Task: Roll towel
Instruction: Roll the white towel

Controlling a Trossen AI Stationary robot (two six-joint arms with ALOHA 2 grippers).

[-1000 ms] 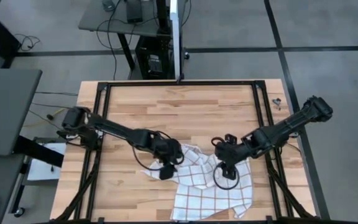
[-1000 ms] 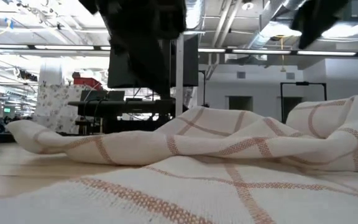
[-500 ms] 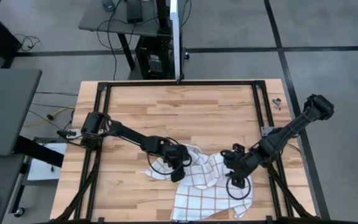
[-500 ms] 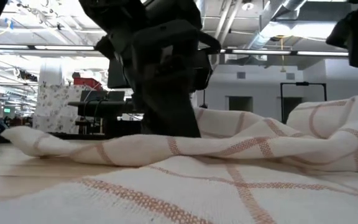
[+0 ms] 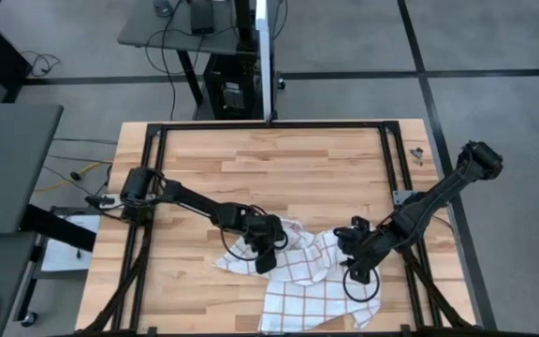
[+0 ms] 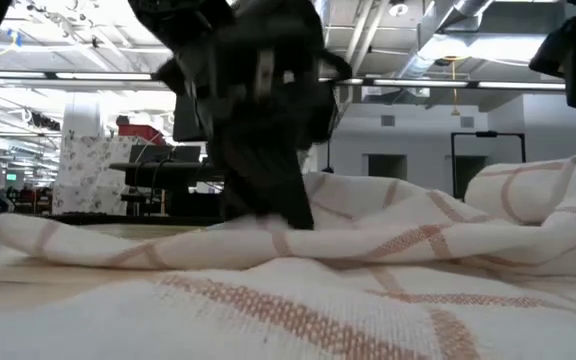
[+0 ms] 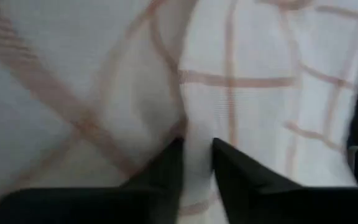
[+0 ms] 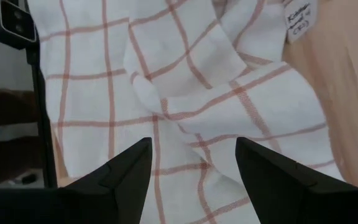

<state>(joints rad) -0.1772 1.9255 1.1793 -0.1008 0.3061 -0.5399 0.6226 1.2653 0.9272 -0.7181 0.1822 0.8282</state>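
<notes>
- While my left gripper pinches a fold of the checked towel, cloth sits crumpled lower centre of the wooden table.
- My right gripper hovers part open over the towel's right part, holding nothing.

A light wooden table framed in black rails is carrying a crumpled white towel with orange checks, lying near its front edge.
</notes>
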